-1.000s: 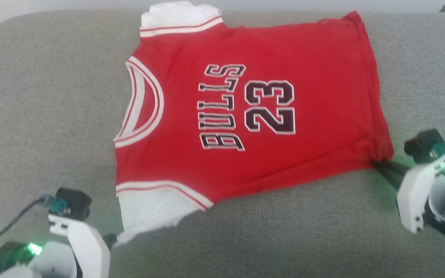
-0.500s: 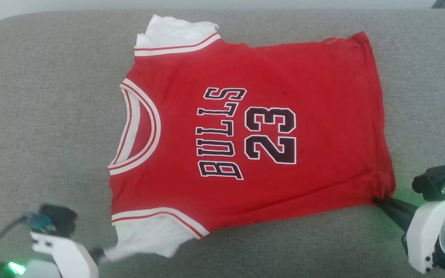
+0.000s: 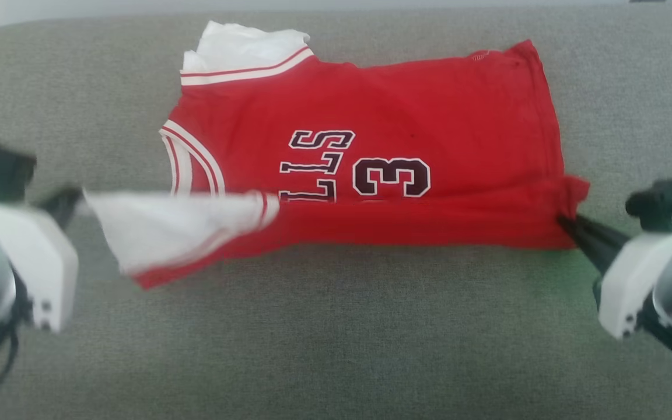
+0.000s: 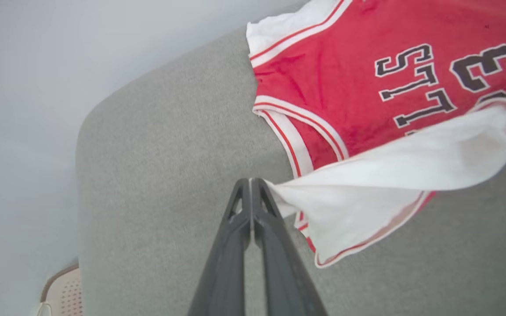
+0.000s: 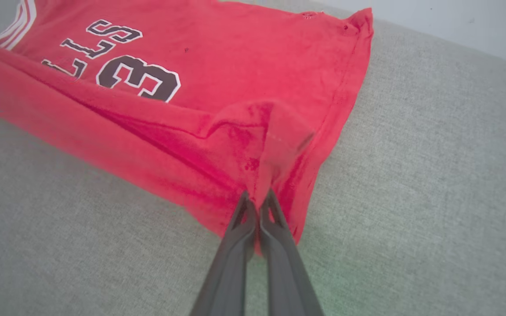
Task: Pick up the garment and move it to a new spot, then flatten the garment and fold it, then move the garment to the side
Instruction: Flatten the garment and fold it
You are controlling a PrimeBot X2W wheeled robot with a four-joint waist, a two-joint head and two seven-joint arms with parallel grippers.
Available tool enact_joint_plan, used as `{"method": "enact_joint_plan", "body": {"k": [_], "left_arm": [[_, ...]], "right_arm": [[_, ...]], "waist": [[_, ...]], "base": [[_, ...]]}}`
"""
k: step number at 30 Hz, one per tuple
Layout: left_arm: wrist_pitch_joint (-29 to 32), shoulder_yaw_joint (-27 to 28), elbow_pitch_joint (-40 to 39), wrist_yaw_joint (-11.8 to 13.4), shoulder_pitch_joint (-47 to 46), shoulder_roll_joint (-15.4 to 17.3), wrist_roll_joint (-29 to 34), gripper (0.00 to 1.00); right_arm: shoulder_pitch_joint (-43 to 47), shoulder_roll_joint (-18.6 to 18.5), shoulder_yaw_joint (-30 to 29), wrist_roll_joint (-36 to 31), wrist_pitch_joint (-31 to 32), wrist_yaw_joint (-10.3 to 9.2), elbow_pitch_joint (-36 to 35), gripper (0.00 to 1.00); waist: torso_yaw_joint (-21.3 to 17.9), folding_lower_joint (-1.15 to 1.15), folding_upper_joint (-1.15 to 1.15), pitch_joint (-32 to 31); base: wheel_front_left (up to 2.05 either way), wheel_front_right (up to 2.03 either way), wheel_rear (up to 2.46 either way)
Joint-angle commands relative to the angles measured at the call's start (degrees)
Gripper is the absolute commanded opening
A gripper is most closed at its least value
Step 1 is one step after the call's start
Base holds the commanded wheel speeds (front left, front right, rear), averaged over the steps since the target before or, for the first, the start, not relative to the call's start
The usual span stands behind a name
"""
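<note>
A: Folding stage: shirt [image 3: 429, 105] lies on the grey cushion [image 3: 336, 338], near edge lifted.
B: Light, limp cloth. Left gripper [image 3: 73, 198] clamps the white sleeve [image 3: 161, 227], right gripper [image 3: 563, 221] the hem corner [image 3: 572, 192]. Good holds.

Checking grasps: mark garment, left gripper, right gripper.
garment [image 3: 447, 116], head view, flat red body.
left gripper [image 4: 251, 181], left wrist view, fingertips on white sleeve.
right gripper [image 5: 258, 196], right wrist view, fingertips on red hem.

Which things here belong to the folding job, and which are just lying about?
Job: garment, near edge lifted; left gripper shut on its white sleeve; right gripper shut on its hem corner.
Lying about: grey cushion underneath; beige perforated object beside it.
</note>
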Motion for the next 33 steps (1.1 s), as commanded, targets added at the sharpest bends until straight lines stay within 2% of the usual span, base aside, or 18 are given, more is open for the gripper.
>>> {"method": "enact_joint_plan", "body": {"k": [1, 7, 12, 22, 23, 26, 27, 28, 29, 30, 31, 32, 33], "left_arm": [[0.1, -0.3, 2.3, -1.7, -2.9, -0.9, 1.6, 0.00], [1.3, -4.1, 16.0, -10.4, -15.4, -9.4, 5.1, 0.00], [2.5, -7.2, 27.8, -15.8, -22.9, -15.9, 6.6, 0.00], [3.4, -10.0, 48.6, -23.0, -28.7, -25.9, 2.9, 0.00], [3.6, -9.9, 50.2, -23.4, -29.0, -26.6, 2.3, 0.00], [4.5, -9.7, 54.2, -24.3, -29.7, -28.1, 1.2, 0.00], [4.5, -9.7, 54.2, -24.3, -29.7, -28.1, 1.2, 0.00], [4.8, -9.7, 55.1, -24.6, -30.2, -28.4, 0.9, 0.08], [4.9, -9.3, 55.9, -24.6, -30.7, -28.7, 0.5, 0.28], [5.1, -9.1, 56.4, -24.6, -31.1, -29.0, -0.1, 0.47], [5.2, -8.8, 56.7, -24.6, -31.6, -29.1, -0.4, 0.68], [5.1, -8.6, 56.9, -24.4, -32.0, -29.2, -0.5, 0.95], [5.3, -8.4, 56.9, -24.2, -32.2, -29.3, -0.8, 1.00]], "right_arm": [[-1.9, 0.4, 0.0, -1.0, 0.5, -0.08, 0.7, 0.00], [-9.9, 2.2, 2.3, -3.8, 1.3, -0.08, 4.8, 0.00], [-15.8, 3.9, 5.0, -4.9, 1.5, -0.08, 10.2, 0.00], [-23.8, 7.8, 11.5, -2.4, 3.8, -0.08, 22.5, 0.00], [-24.4, 8.1, 12.1, -2.1, 4.3, -0.08, 23.3, 0.06], [-26.0, 8.8, 13.5, -0.9, 5.9, -0.08, 25.4, 0.35], [-26.0, 8.8, 13.5, -0.9, 5.9, -0.08, 25.4, 0.35], [-26.5, 8.9, 13.9, -0.6, 6.3, -0.08, 25.8, 0.47], [-26.9, 9.0, 14.0, -0.1, 6.8, -0.08, 26.3, 0.89], [-27.2, 9.0, 14.1, 0.2, 7.3, -0.08, 26.7, 1.00], [-27.5, 8.9, 14.2, 0.5, 7.5, -0.07, 26.9, 1.00], [-27.7, 8.7, 14.0, 0.7, 7.2, -0.07, 26.9, 1.00], [-27.9, 8.6, 13.7, 1.0, 6.9, -0.07, 27.0, 1.00]], "waist": [[-0.4, 0.00, 0.00, 0.6], [-1.2, 0.00, 0.00, 3.0], [-1.7, 0.00, 0.00, 5.4], [-2.5, 0.00, 0.00, 8.4], [-2.5, 0.00, 0.00, 8.5], [-2.6, 0.00, 0.00, 8.4], [-2.6, 0.00, 0.00, 8.4], [-2.6, 0.00, 0.00, 8.3], [-2.6, 0.00, 0.00, 8.2], [-2.5, 0.00, 0.00, 8.0], [-2.5, 0.00, 0.00, 7.8], [-2.3, 0.00, 0.00, 7.5], [-2.2, 0.00, 0.00, 7.3]], "base": [[0.00, 0.00, 0.00], [0.00, 0.00, 0.00], [0.00, 0.00, 0.00], [0.00, 0.00, 0.00], [0.00, 0.00, 0.00], [0.00, 0.00, 0.00], [0.00, 0.00, 0.00], [0.00, 0.00, 0.00], [0.00, 0.00, 0.00], [0.00, 0.00, 0.00], [0.00, 0.00, 0.00], [0.00, 0.00, 0.00], [0.00, 0.00, 0.00]]}}
